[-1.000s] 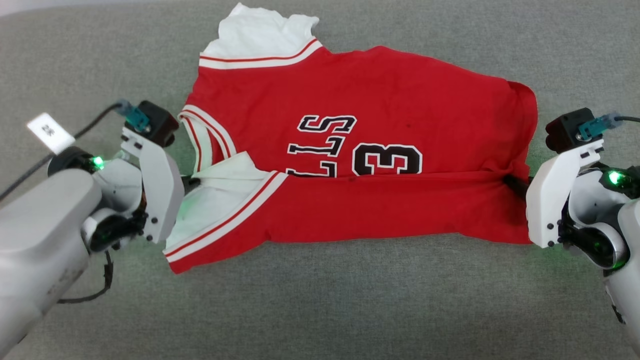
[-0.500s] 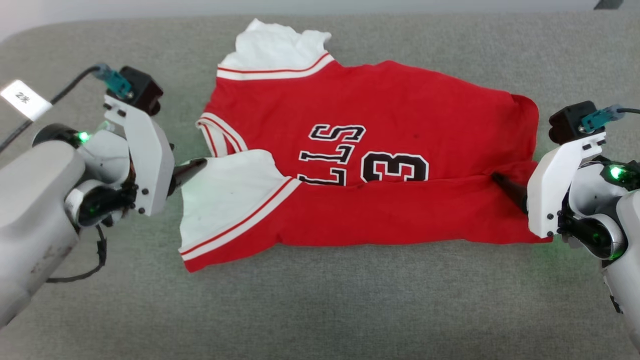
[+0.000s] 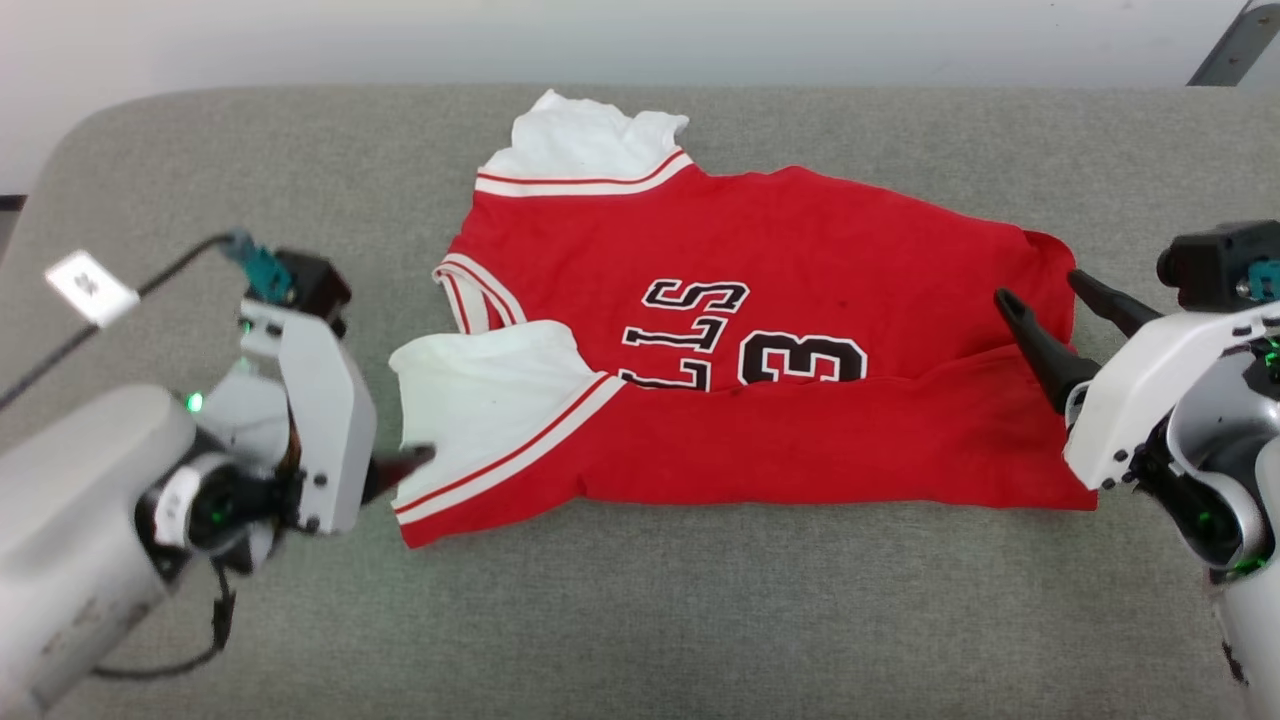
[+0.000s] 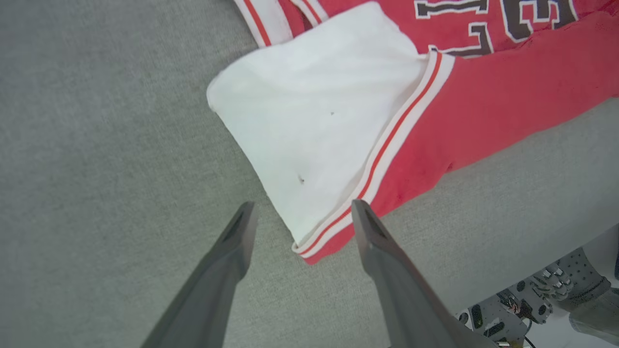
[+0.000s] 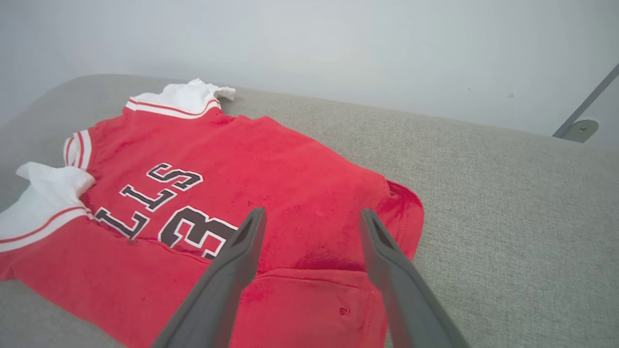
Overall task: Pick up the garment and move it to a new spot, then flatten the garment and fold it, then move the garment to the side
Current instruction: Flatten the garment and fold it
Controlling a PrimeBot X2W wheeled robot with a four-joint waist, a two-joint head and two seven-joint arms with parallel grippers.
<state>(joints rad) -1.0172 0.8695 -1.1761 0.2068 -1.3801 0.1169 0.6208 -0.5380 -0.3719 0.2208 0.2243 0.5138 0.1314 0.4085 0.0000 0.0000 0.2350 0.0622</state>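
Note:
The garment is a bright red jersey with black lettering, lying on the grey padded table. Its near part is folded up over the middle. White lining and white bands with red stripes show at its left end. My left gripper hovers open at the near left corner of the garment, its fingers straddling that corner with nothing held. My right gripper stands open over the garment's right end, raised off the cloth with its fingers apart and empty.
The table's far edge meets a pale wall, and its left corner is rounded. A metal bracket stands at the back right. A white tag hangs on the left arm's cable. Bare grey surface lies in front of the garment.
Both grippers opened and let go of the folded edge. The left one drew back to the near left corner, the right one lifted off the right end. The head camera tilted up.

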